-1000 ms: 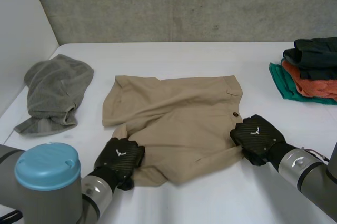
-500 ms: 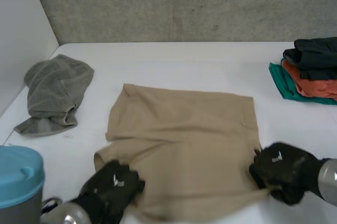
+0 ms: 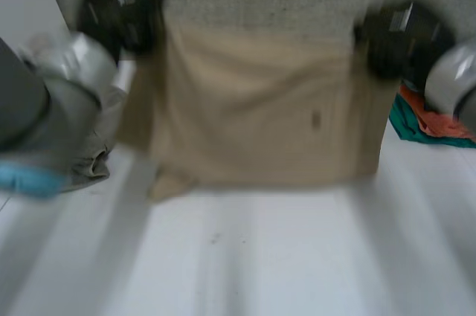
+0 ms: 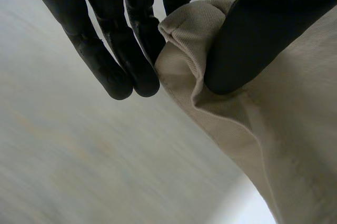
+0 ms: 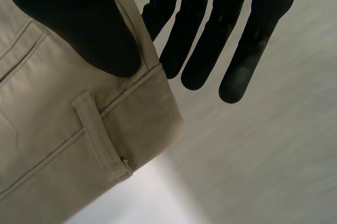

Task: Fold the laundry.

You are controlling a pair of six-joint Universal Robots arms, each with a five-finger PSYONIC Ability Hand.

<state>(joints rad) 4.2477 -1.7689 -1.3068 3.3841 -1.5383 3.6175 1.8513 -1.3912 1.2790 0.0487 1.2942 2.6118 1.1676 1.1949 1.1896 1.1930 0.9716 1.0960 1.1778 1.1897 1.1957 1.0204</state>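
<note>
Tan shorts (image 3: 260, 108) hung spread above the table (image 3: 282, 256), one upper corner per hand. Left hand (image 3: 119, 7) pinched its corner, thumb against fingers; right hand (image 3: 398, 37) pinched the waistband end beside a belt loop (image 5: 102, 134).

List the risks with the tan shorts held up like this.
1. The left hand pinches only a bunched corner of the tan shorts, which could slip out.
2. The right hand grips just the end of the waistband beside a belt loop. A swing might pull it free.
3. One lower corner droops, so the shorts may land creased.
</note>
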